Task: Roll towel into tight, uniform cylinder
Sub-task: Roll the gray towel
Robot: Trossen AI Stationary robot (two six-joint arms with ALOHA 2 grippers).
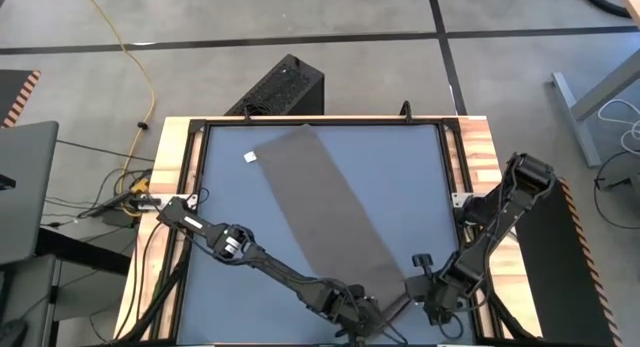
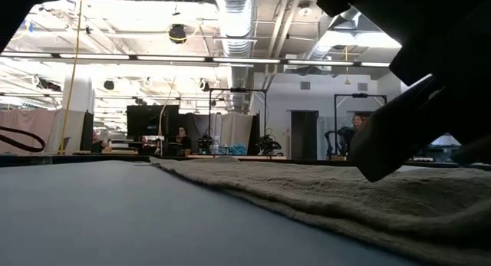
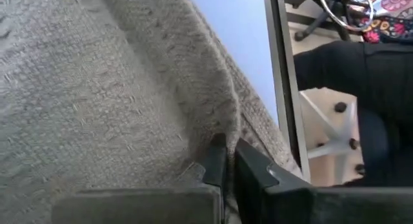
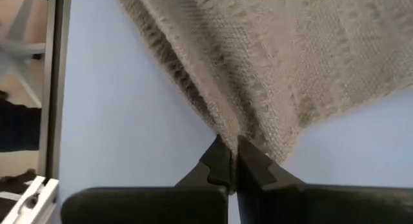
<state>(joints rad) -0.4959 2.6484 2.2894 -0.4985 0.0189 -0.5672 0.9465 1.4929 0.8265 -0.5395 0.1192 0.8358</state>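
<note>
A: Where is the thin grey-brown rectangular towel [image 1: 325, 212]?
B: Diagonal on my blue-grey tabletop [image 1: 225, 187]. My left gripper [image 3: 227, 161] and right gripper [image 4: 230, 153] each pinch its near end.

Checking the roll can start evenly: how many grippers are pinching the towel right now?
2. The left gripper and the right gripper are each shut on the near end of the towel, one at each corner.

Left gripper [image 1: 362, 319] low, jaws pinched on cloth, arm stretched diagonally, right gripper [image 1: 428, 305] just beside it, pinched likewise, arm bent.
</note>
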